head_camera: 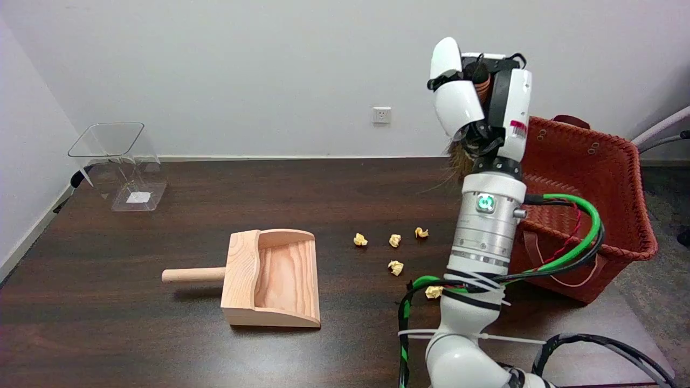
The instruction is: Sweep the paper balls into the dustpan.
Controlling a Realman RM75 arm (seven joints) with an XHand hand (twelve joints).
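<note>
1. Five paper balls (395, 240) are seen scattered on the dark bench (108, 302), all well below the raised right hand (477, 99) and to its left; the nearest, a paper ball by the forearm (433, 291), is partly hidden behind the green cable (579, 237)
2. The right hand is held up in the air, above the bench and in front of the wall; its fingers are closed around a brush (462, 156), whose brown bristles are seen hanging below the palm
3. The wooden dustpan (272, 277) is laid flat on the bench, far down and left of the hand, beyond the balls, with its round handle pointed away from them
4. A red woven basket (593, 178) is placed just to the right of the hand and forearm, at the bench's edge
5. A clear plastic container (116, 161) is set upright at the far left corner, well apart from the hand
</note>
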